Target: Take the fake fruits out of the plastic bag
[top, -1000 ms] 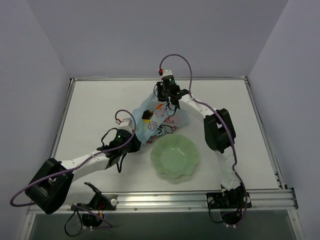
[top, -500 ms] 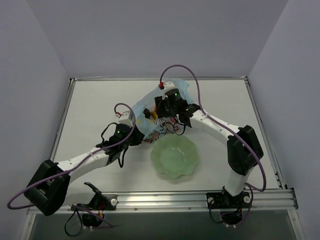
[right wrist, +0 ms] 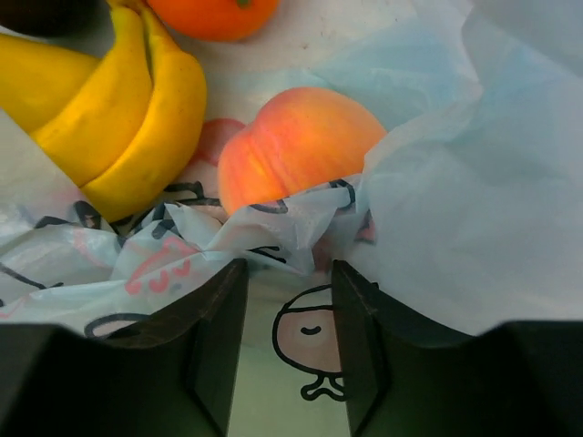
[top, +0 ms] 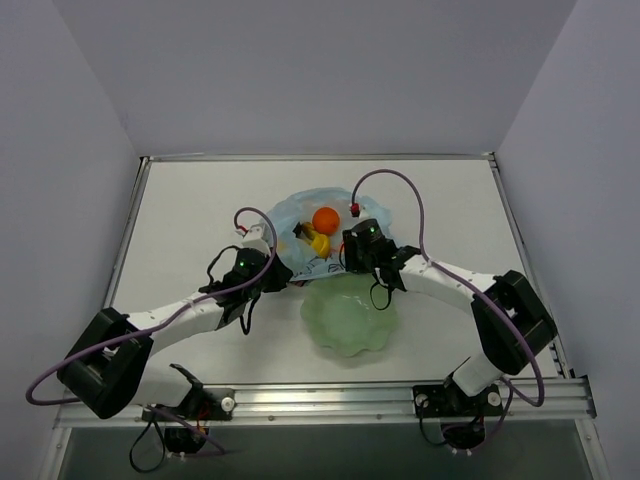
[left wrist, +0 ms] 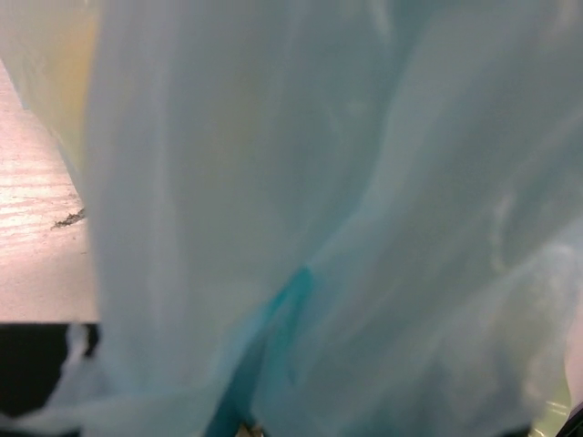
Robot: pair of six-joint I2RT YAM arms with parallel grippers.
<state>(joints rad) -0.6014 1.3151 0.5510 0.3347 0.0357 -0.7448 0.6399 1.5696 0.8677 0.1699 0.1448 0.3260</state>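
The light-blue plastic bag (top: pixel 296 208) lies crumpled behind the green bowl, its mouth spread open. In it I see an orange (top: pixel 325 220), yellow bananas (top: pixel 319 244) and a small dark fruit (top: pixel 297 231). My left gripper (top: pixel 271 263) is at the bag's left edge. Bag film (left wrist: pixel 364 182) fills its wrist view and hides the fingers, with a fold gathered at the jaws. My right gripper (top: pixel 351 256) (right wrist: pixel 289 273) stands open over printed bag film (right wrist: pixel 474 182). Just beyond its fingertips lie a peach (right wrist: pixel 296 141), the bananas (right wrist: pixel 127 114) and the orange (right wrist: pixel 214 11).
A pale green scalloped bowl (top: pixel 350 318) sits just in front of the bag, left of the right arm's forearm. Metal rails run along the table's edges, and purple cables loop above both wrists.
My right gripper has come down from the bag's far end to its near right side. The bag has sunk and spread, so the orange and bananas now show. The left gripper has barely moved.
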